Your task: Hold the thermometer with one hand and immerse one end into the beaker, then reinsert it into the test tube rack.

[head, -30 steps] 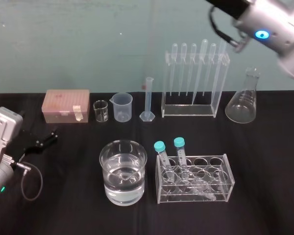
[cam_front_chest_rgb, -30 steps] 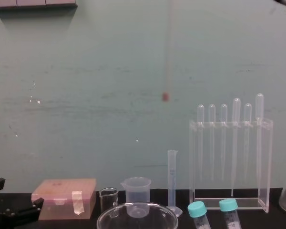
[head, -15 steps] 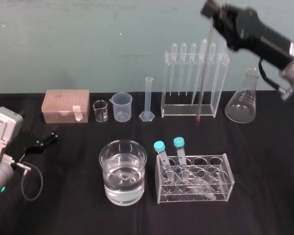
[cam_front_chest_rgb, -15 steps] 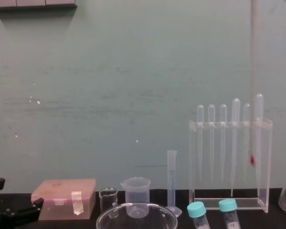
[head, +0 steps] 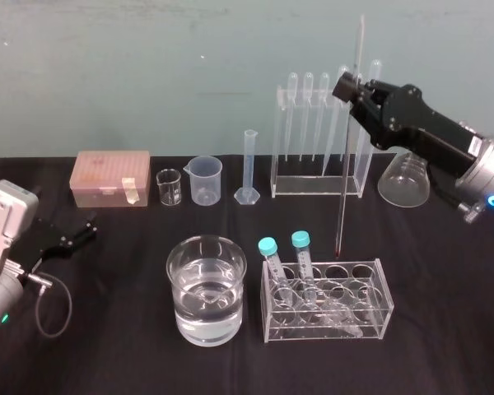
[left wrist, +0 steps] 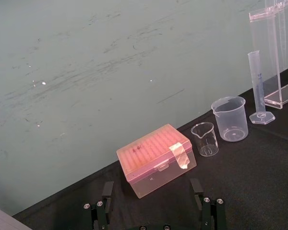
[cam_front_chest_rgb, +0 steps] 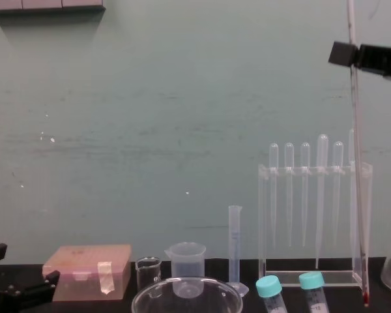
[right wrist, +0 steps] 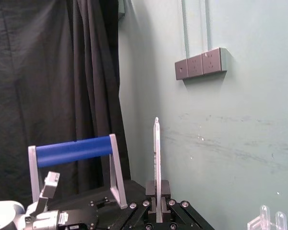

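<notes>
My right gripper (head: 351, 85) is shut on the thermometer (head: 346, 164), a long thin glass rod held nearly upright in the air. Its red tip (head: 337, 251) hangs low, seen in the head view just over the back edge of the low tube holder (head: 370, 317). In the chest view the thermometer (cam_front_chest_rgb: 358, 182) crosses the right end of the tall clear test tube rack (cam_front_chest_rgb: 267, 222), tip (cam_front_chest_rgb: 365, 301) near table level. The rack (head: 278, 140) holds several pipettes. The water-filled beaker (head: 207, 288) stands left of the tip. In the right wrist view the rod (right wrist: 157, 158) rises from between the fingers.
My left gripper (left wrist: 152, 211) rests open at the table's left, near a pink tip box (head: 113, 177). A small beaker (head: 170, 187), a plastic beaker (head: 206, 178) and a measuring cylinder (head: 249, 164) line the back. A conical flask (head: 405, 185) stands back right. Two teal-capped tubes (head: 284, 255) sit in the low holder.
The right gripper has come down and towards me with the thermometer. The red tip dropped from in front of the tall rack to just above the low tube holder. The left arm stayed put.
</notes>
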